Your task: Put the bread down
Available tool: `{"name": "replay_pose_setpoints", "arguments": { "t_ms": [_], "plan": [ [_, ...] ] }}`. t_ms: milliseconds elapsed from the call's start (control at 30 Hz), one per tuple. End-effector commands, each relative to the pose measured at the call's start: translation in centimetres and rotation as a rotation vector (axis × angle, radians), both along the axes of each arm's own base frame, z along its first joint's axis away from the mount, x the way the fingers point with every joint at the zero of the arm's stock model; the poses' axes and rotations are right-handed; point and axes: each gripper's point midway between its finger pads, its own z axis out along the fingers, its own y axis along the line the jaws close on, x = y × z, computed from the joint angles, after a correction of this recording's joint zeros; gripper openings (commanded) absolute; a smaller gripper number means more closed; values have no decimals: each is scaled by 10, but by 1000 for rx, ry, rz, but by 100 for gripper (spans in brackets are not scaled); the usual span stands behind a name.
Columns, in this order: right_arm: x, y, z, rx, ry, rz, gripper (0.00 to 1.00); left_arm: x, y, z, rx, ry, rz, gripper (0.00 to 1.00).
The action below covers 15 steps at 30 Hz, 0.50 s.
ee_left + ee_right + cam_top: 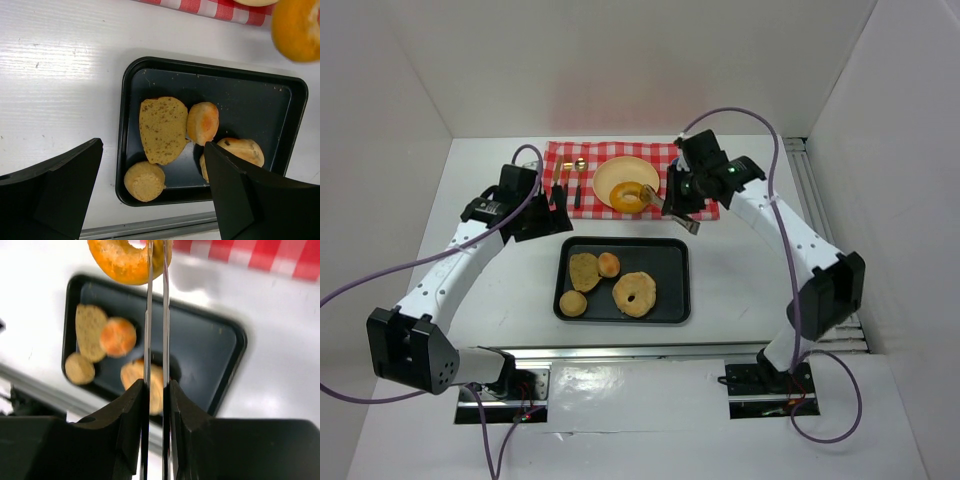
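My right gripper (685,193) is shut on metal tongs (670,208), whose tips pinch an orange ring-shaped bread (628,197) just above the yellow plate (608,174). In the right wrist view the gripper (156,386) clamps the tongs (156,315), and the ring bread (125,262) hangs at their tip. My left gripper (556,214) is open and empty, left of the black tray (676,262). In the left wrist view the gripper (154,148) hovers over the tray's (123,125) left part.
The tray holds a flat slice (583,270), a small bun (608,264), a round biscuit (573,303) and a pale ring bread (634,293). The plate rests on a red-checked cloth (563,155) with cutlery (577,187). White walls enclose the table.
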Motion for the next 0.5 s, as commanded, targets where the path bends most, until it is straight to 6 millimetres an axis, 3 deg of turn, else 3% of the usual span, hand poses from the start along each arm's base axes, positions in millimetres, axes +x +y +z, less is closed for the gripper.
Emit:
{"name": "replay_pose_setpoints", "arguments": {
  "t_ms": [0, 133, 267, 467],
  "plan": [
    [56, 20, 12, 21, -133, -23, 3, 0, 3, 8, -29, -18, 32, 95],
    [104, 33, 3, -13, -182, -62, 3, -3, 0, 7, -40, -6, 21, 96],
    [144, 47, -24, -23, -182, -79, 3, -9, 2, 11, -49, -2, 22, 96],
    [165, 60, -43, -6, -196, -88, 9, -13, 4, 17, -34, 6, 7, 96]
  ]
}}
